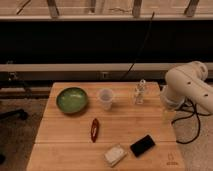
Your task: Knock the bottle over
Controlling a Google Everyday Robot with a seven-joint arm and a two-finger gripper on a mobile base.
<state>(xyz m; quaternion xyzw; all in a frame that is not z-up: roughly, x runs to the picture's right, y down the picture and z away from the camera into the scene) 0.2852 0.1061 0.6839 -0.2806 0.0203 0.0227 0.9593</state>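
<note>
The bottle (140, 93) stands upright on the wooden tabletop (60, 137), close to the far edge and right of its middle. It is small, slim and clear, with a narrow neck, a pale cap and whitish markings on its body, and it reaches about as high as the cup beside it. That translucent white cup (105, 98), wider and open-topped, stands upright to the bottle's left, apart from it, near the middle of the far edge. Further left, toward the far left corner, sits a round green bowl (72, 99). A thin red object (94, 129) lies lengthwise near the centre of the top. By the near edge lie a flat black object (142, 145) and, just to its left, a whitish block (115, 155). The robot's white arm (190, 82) bulks over the right edge, and the gripper (168, 111) hangs below it at that edge, right of the bottle and not touching it; bare wood lies between them. Whether the claw is open or closed cannot be told.
</note>
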